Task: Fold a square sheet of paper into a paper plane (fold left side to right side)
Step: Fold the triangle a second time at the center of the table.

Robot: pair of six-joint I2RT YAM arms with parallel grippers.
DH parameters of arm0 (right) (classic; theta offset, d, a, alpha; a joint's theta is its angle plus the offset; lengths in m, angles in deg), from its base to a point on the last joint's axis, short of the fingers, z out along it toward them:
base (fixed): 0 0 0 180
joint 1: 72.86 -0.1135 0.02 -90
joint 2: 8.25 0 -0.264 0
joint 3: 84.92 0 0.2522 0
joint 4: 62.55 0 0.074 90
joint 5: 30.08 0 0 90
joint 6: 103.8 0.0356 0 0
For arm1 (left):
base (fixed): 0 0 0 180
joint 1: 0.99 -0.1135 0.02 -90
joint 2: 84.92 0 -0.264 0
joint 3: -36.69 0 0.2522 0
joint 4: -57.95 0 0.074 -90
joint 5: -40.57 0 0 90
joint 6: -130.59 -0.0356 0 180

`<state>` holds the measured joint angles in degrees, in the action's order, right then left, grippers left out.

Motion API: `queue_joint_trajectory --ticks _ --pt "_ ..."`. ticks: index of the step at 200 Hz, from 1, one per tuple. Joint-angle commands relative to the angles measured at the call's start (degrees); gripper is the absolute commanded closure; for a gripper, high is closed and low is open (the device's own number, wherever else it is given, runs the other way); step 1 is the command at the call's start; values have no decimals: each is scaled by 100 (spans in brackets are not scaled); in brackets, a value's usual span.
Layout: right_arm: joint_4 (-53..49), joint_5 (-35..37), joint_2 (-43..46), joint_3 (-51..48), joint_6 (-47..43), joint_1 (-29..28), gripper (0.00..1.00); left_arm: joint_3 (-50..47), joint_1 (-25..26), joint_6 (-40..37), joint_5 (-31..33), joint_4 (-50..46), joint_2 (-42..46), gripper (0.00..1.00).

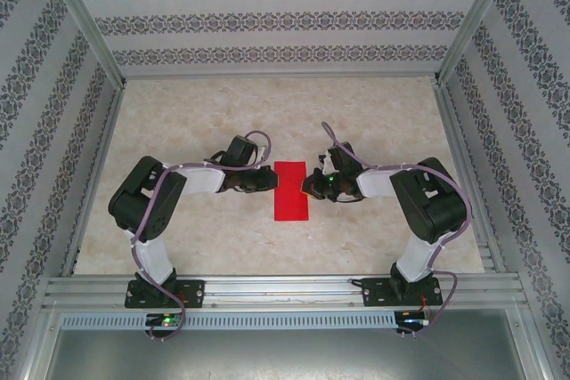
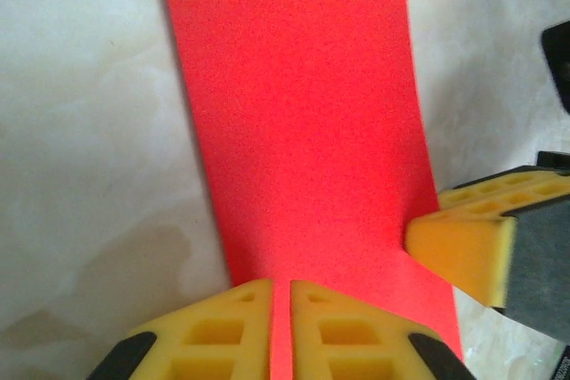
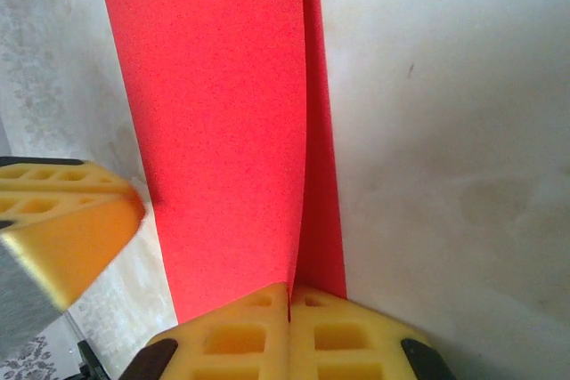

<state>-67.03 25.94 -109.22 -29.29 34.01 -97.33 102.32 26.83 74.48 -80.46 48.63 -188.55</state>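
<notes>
The square sheet of paper (image 1: 291, 190) is bright red and lies on the table folded into a narrow upright rectangle between the two grippers. In the left wrist view the red paper (image 2: 303, 122) lies flat under my left gripper (image 2: 281, 287), whose yellow fingers stand a narrow slit apart over its near edge. My left gripper (image 1: 272, 180) is at the paper's left side. My right gripper (image 3: 289, 289) is shut, and the free edge of the paper's raised upper layer (image 3: 214, 131) runs into the seam between its fingers. My right gripper (image 1: 310, 186) sits at the paper's right side.
The pale marbled table (image 1: 356, 122) is walled by patterned panels on three sides. An aluminium rail (image 1: 285, 289) carrying both arm bases runs along the near edge. The other arm's yellow finger (image 2: 463, 246) reaches in from the right of the left wrist view.
</notes>
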Motion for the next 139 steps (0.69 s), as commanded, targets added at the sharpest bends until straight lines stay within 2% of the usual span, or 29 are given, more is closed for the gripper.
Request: queue_joint_trajectory --ticks 1,34,50,97,139 --pt "-84 -65 145 -68 66 47 96 7 47 -565 276 -394 493 82" --pt "-84 -92 275 -134 197 47 96 -402 155 -1138 347 -424 1193 74" --pt "-91 -118 322 -161 241 47 96 -634 349 -1471 436 -444 1539 65" --pt "-141 -210 381 -153 312 56 96 -1135 1389 -2414 1212 -475 2327 37" --pt "-189 -232 411 -135 307 105 96 -1060 2365 -3194 2195 -655 2382 25"
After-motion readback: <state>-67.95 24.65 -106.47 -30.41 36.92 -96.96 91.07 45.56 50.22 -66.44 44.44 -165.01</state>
